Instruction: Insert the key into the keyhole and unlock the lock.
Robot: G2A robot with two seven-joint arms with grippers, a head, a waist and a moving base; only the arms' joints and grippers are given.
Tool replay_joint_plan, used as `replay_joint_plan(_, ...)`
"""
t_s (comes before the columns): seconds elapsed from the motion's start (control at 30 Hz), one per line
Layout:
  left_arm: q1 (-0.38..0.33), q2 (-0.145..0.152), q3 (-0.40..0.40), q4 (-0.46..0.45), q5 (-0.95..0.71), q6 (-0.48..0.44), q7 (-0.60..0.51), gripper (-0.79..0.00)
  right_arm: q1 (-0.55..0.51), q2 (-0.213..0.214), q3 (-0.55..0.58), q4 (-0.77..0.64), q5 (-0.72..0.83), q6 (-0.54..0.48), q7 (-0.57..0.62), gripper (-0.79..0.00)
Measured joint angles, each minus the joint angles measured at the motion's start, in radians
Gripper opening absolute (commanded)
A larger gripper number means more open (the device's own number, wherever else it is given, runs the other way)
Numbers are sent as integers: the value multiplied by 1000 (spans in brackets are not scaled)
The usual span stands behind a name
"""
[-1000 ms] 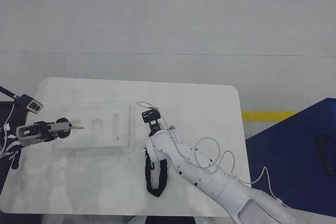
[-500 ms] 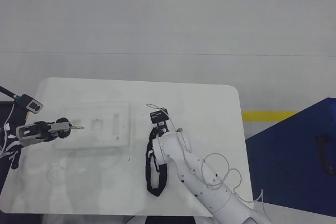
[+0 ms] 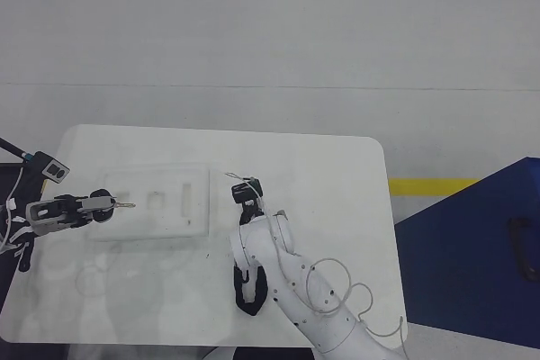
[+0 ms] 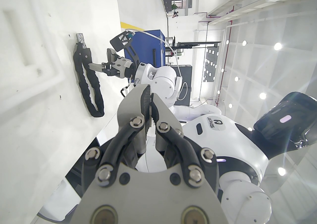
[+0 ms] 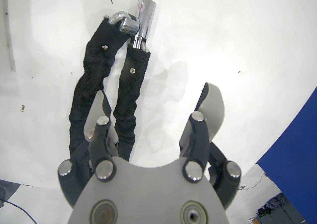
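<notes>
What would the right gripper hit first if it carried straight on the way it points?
Probably the chain lock: the open right gripper points down at it, one finger over its black sleeve, the other over bare table. Height above it is unclear.

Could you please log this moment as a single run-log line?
left end effector: shut on key | right end effector: open, over lock on table | key not yet inserted

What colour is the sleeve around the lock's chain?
Black. The sleeve ends at a shiny silver lock cylinder. It shows best in the right wrist view.
</notes>
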Motion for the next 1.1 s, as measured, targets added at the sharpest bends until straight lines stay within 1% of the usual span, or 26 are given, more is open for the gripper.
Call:
replay_joint_plan(0.07,0,0,0,0,0,0,0,-785,11,-15,7,30,-12,1,-1,-323)
replay_joint_plan(0.1,0,0,0,0,0,0,0,-785,16,-22,10,44,-18,2,-2,-342)
replay_joint_plan(0.13,0,0,0,0,0,0,0,-785,21,-28,14,58,-25,3,-3,-332)
replay_joint_plan(0.2,0,0,0,0,0,0,0,-785,32,-40,21,84,-27,1,-1,-351)
replay_joint_plan(0.23,0,0,0,0,0,0,0,-785,37,-43,23,92,-23,0,0,-397)
replay_joint_plan(0.27,0,0,0,0,0,0,0,-785,44,-46,24,103,-21,1,-2,-409)
replay_joint_plan(0.8,0,0,0,0,0,0,0,-785,133,-76,2,251,38,27,-27,-400)
replay_joint_plan(1.0,0,0,0,0,0,0,0,-785,158,-83,-3,304,66,40,-40,-416)
replay_joint_plan(1.03,0,0,0,0,0,0,0,-785,162,-84,-2,314,69,42,-42,-428)
replay_joint_plan(1.07,0,0,0,0,0,0,0,-785,167,-86,-1,326,75,43,-43,-474)
replay_joint_plan(1.1,0,0,0,0,0,0,0,-785,171,-88,-1,334,79,44,-44,-662)
